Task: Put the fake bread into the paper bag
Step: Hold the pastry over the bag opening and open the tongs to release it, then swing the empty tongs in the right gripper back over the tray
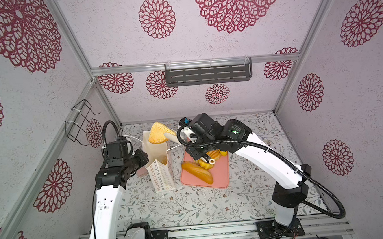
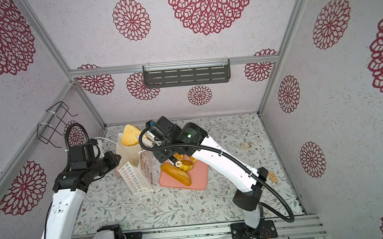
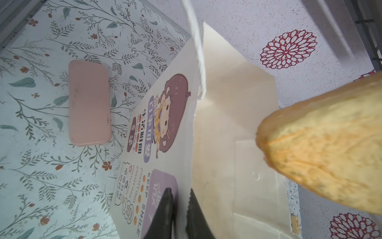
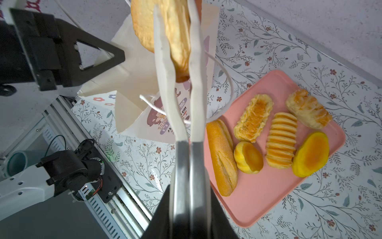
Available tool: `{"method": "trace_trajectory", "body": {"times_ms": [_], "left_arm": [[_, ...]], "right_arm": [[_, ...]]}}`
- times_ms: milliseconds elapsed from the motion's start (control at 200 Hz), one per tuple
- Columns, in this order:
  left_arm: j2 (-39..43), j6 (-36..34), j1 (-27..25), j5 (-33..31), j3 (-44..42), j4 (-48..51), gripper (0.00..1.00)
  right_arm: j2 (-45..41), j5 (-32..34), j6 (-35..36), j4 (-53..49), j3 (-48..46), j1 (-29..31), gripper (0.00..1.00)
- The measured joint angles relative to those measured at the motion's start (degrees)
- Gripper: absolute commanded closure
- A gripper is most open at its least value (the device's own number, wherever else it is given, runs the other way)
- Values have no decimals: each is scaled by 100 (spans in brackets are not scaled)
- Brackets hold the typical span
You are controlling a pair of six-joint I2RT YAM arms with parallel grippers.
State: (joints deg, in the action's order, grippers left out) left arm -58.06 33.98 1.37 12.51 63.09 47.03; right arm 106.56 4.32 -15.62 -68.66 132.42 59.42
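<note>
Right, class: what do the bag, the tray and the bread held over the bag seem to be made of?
Bag: matte cream paper, from its zigzag-cut rim and sharp creases. Tray: smooth pink plastic or silicone; rounded moulded rim. Bread: probably foam; pitted, dull skin.

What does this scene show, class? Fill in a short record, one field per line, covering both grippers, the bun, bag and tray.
left gripper: pinching bag rim
right gripper: shut on tongs
bun: held by tongs over bag's mouth
bag: upright, open, beside tray
tray: six breads lying on it
</note>
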Motion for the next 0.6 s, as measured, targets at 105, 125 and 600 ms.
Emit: {"method": "trace_trajectory", "body": {"times_ms": [105, 125, 600], "left_arm": [[-11, 11, -39, -4, 48, 13, 88], [-11, 11, -48, -9, 61, 17, 88], [-133, 11, -142, -114, 251, 48, 90]], "right_arm": [[164, 116, 94, -129, 74, 4, 81], [192, 144, 107, -149, 90, 7, 81], [328, 527, 323, -289, 192, 26, 58]]}}
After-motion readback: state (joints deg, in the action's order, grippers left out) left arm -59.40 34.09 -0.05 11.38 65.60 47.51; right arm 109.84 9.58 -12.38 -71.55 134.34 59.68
